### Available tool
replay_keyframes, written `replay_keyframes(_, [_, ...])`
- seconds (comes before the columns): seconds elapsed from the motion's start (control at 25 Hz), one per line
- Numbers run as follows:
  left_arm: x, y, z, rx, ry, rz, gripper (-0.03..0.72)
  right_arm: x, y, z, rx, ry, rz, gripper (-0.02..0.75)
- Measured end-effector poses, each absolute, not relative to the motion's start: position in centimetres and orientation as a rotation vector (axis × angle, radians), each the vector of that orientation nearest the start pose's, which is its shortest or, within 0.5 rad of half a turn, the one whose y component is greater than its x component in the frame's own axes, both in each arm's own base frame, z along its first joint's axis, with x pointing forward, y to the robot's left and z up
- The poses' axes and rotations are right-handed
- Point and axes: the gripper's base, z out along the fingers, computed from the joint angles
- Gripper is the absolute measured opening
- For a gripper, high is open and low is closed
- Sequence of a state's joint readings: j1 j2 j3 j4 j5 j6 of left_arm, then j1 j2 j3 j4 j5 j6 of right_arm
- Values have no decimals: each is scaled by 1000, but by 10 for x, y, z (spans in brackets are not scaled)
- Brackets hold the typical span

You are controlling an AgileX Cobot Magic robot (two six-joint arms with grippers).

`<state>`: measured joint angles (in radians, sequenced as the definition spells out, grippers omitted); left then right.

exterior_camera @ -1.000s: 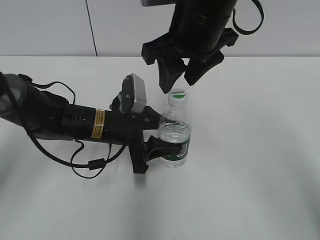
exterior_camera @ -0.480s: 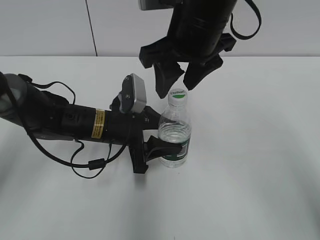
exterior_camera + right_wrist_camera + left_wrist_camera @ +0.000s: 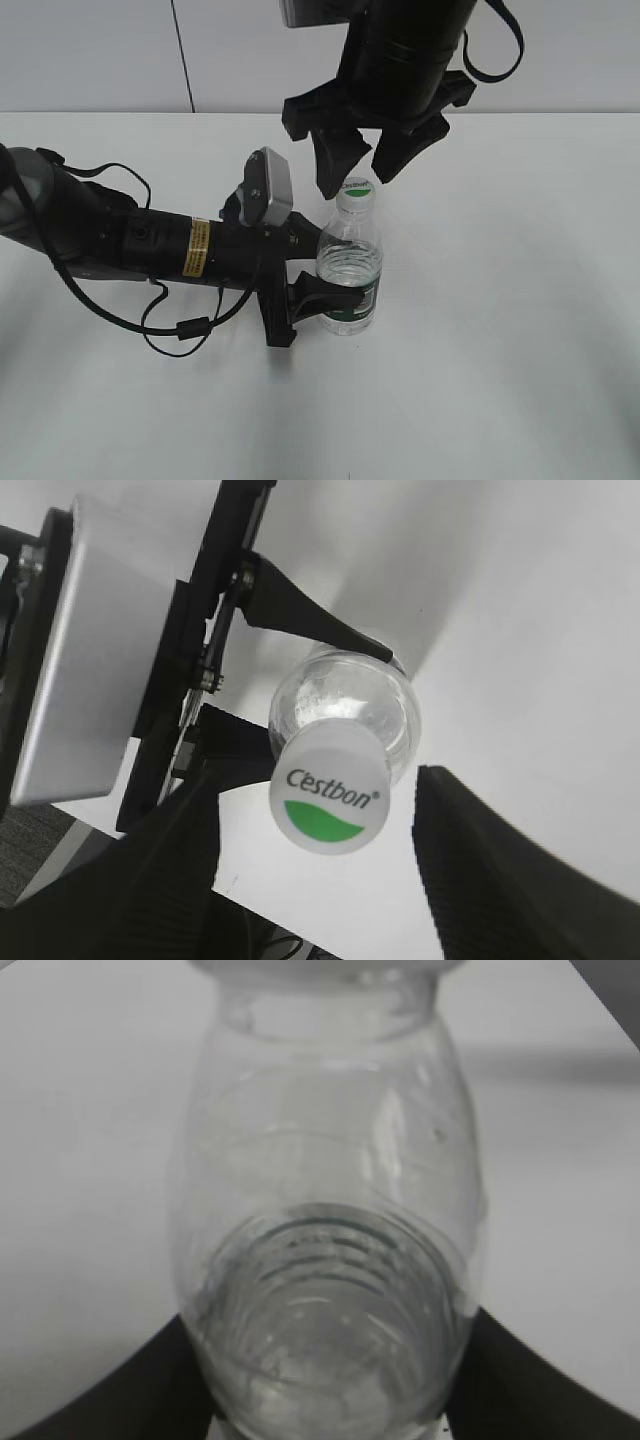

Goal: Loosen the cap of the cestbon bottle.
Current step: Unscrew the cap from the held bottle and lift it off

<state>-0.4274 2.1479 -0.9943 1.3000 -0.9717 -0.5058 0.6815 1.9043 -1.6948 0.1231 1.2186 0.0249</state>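
The cestbon bottle (image 3: 349, 275) stands upright on the white table, clear and ribbed with a dark green label near its base. Its white cap (image 3: 356, 190) has a green mark on top and shows in the right wrist view (image 3: 328, 791). My left gripper (image 3: 318, 292) is shut on the bottle's lower body; the bottle fills the left wrist view (image 3: 330, 1250). My right gripper (image 3: 360, 168) hangs open just above the cap, one finger on each side, not touching it. In the right wrist view (image 3: 315, 870) the fingers flank the cap.
The white table (image 3: 500, 350) extends around the bottle. The left arm's black body and cables (image 3: 130, 250) lie across the left side of the table. A pale wall (image 3: 100, 55) stands behind.
My right gripper has shifted slightly right and lower over the cap, fingers still open. The left gripper and bottle have not moved.
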Motion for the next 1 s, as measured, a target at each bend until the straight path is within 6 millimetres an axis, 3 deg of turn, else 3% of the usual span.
replay_keyframes(0.72, [306, -219, 94, 1420, 1536, -920, 391, 301, 259, 269, -915, 2859, 289, 472])
replay_keyframes(1.0, [306, -219, 94, 1420, 1536, -920, 390, 301, 259, 269, -907, 2861, 284, 380])
